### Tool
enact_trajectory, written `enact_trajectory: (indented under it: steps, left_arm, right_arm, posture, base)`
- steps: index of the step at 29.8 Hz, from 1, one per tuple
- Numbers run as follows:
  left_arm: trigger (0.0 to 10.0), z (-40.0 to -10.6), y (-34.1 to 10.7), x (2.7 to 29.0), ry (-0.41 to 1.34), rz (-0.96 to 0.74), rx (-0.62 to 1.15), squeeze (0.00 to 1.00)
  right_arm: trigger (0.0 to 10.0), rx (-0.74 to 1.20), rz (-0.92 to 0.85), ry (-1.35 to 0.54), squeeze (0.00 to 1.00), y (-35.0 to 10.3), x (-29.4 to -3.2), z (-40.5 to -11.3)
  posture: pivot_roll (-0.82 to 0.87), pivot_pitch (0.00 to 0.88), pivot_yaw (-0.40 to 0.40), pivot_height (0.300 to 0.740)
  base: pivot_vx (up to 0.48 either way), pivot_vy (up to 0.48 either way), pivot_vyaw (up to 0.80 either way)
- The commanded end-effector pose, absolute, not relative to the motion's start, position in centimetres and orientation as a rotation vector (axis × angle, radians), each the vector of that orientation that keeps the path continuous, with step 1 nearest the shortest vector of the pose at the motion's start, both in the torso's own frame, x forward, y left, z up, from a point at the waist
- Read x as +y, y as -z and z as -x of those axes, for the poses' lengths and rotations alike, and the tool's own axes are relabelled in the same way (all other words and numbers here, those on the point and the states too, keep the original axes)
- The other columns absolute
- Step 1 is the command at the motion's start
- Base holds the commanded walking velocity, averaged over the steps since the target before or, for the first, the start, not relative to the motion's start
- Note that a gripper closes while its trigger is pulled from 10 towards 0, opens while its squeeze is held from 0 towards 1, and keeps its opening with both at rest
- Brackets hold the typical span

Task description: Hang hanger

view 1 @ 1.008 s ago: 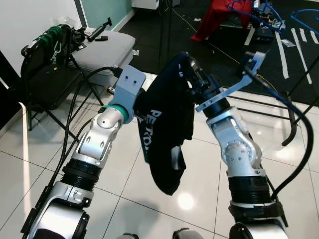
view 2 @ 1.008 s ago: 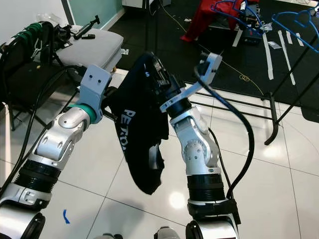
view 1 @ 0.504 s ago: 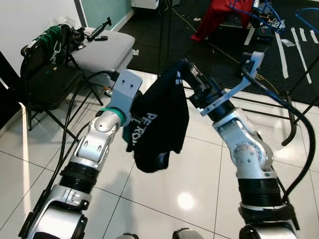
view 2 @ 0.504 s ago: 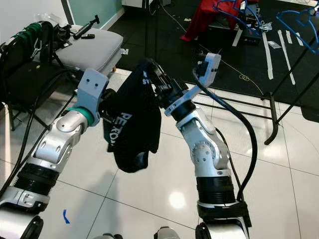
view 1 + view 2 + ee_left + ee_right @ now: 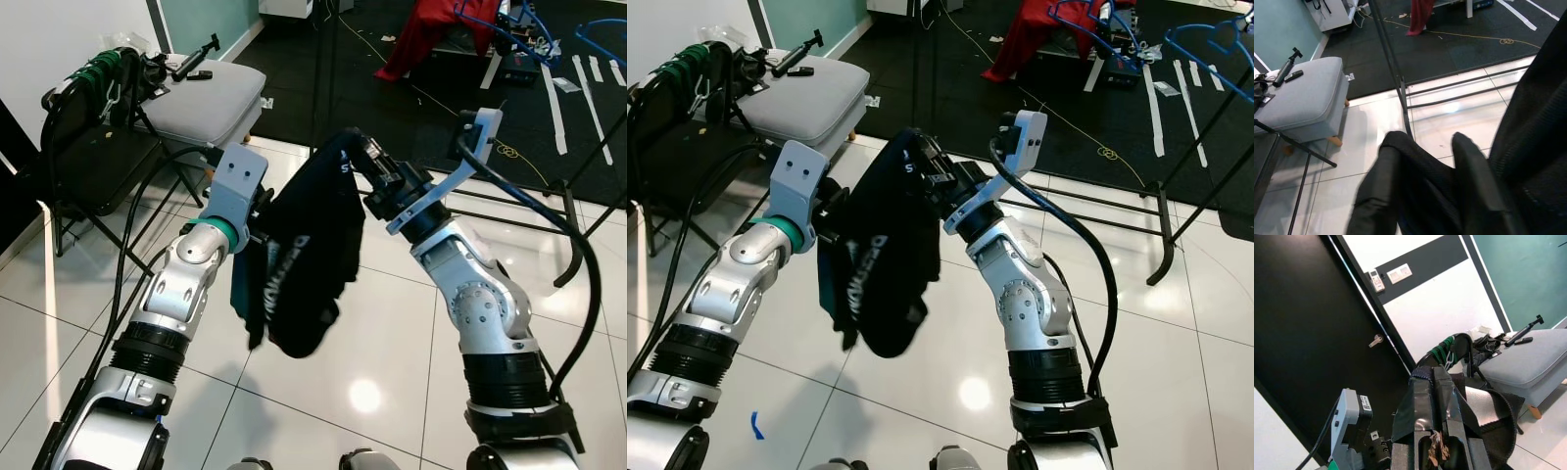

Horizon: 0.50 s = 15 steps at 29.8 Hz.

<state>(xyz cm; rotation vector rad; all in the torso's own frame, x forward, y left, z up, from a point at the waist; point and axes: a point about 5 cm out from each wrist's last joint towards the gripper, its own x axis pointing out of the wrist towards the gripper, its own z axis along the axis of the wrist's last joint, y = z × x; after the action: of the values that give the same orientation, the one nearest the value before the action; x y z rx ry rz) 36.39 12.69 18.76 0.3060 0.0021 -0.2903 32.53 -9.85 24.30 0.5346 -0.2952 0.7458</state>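
A black T-shirt (image 5: 309,255) with white lettering hangs in front of me above the white floor tiles. My right gripper (image 5: 364,162) is shut on its top edge, and the right wrist view shows the closed fingers (image 5: 1437,401) with black cloth at their tips. My left gripper (image 5: 1425,161) sits against the shirt's left side at mid height, fingers (image 5: 1383,186) apart, with dark cloth lying between their bases. A teal strip (image 5: 240,286) shows along the shirt's left edge. The shirt hides any hanger inside it.
A black rack pole (image 5: 318,59) rises behind the shirt, with floor rails (image 5: 509,201) to the right. Blue hangers (image 5: 1205,39) and a red garment (image 5: 421,34) are at the back. A grey stool (image 5: 201,98) and a black chair (image 5: 93,147) stand on the left.
The shirt's lower part has dropped and swung left, so the lettering now runs more upright. My left forearm has shifted slightly lower and left. My right gripper keeps hold of the top.
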Motion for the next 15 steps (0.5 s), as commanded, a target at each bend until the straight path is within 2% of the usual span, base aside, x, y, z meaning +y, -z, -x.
enact_trajectory:
  steps: [1, 14, 15]
  left_arm:
    - [10.0, -36.27, -18.02, 13.01, 0.292, -0.303, 0.027, 1.0]
    - [10.0, -35.91, -18.28, 12.55, 0.359, -0.275, 0.004, 1.0]
    - [10.0, -35.95, -18.49, 12.63, 0.364, -0.273, -0.008, 0.27]
  right_arm:
    - [0.0, -0.319, -0.526, -0.764, 0.0, -24.97, -9.62, -32.19]
    - [0.0, -0.291, -0.447, -0.822, 0.0, -24.64, -10.49, -31.91]
    - [0.0, -0.275, -0.425, -0.84, 0.0, -24.41, -10.5, -31.82]
  posture:
    - [-0.06, 0.029, 0.036, 0.74]
    - [-0.06, 0.035, 0.032, 0.74]
    - [-0.06, 0.037, 0.031, 0.74]
  base:
    - [0.0, 0.0, 0.0]
    - [0.0, 0.0, 0.0]
    - [0.0, 0.0, 0.0]
